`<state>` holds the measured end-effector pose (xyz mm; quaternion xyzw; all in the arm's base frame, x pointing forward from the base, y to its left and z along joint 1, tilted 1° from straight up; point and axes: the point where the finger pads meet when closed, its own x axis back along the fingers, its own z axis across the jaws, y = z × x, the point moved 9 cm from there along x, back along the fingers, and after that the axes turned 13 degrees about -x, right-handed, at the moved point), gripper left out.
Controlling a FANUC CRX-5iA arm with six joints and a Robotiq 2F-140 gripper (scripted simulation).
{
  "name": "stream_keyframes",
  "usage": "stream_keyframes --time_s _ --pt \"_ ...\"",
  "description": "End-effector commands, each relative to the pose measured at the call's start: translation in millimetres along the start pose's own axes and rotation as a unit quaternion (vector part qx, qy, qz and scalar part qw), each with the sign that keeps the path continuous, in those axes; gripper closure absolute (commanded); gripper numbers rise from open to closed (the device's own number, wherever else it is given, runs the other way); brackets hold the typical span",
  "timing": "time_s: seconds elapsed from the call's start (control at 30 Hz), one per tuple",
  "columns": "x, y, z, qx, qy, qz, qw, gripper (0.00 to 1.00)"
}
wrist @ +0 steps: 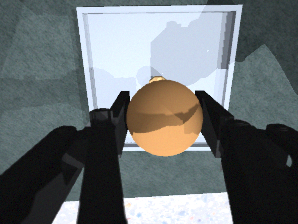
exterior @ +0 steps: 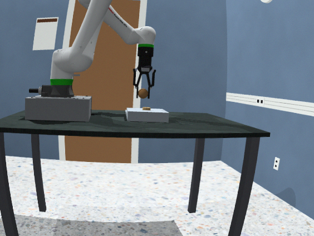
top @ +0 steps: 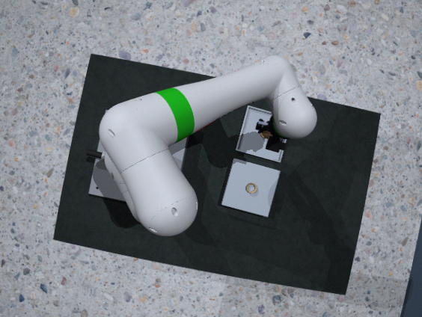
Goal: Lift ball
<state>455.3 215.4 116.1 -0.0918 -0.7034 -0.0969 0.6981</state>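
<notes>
Gripper [exterior: 143, 94] is clamped on the orange-brown ball [exterior: 143, 93], black fingers pressing it from both sides, w/ the ball hanging in the air higher than its small brass ring [exterior: 146, 108]. Ring sits on a pale grey square block [exterior: 147, 114] on the dark table [exterior: 195, 129], in front of the rimmed tray below the ball. In top view the white arm [top: 224, 90] reaches across from its grey pedestal [exterior: 57, 109] and its wrist hides most of the ball; the ring [top: 251, 188] shows bare on the block [top: 239, 194].
</notes>
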Motion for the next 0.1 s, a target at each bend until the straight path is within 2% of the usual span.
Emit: stream_keyframes --time_s 0.0,0.07 --pt "0.7 0.3 -0.4 0.0 -0.001 0.0 1.0 0.9" --pt "0.7 0.3 -0.4 0.0 -0.001 0.0 1.0 0.9"
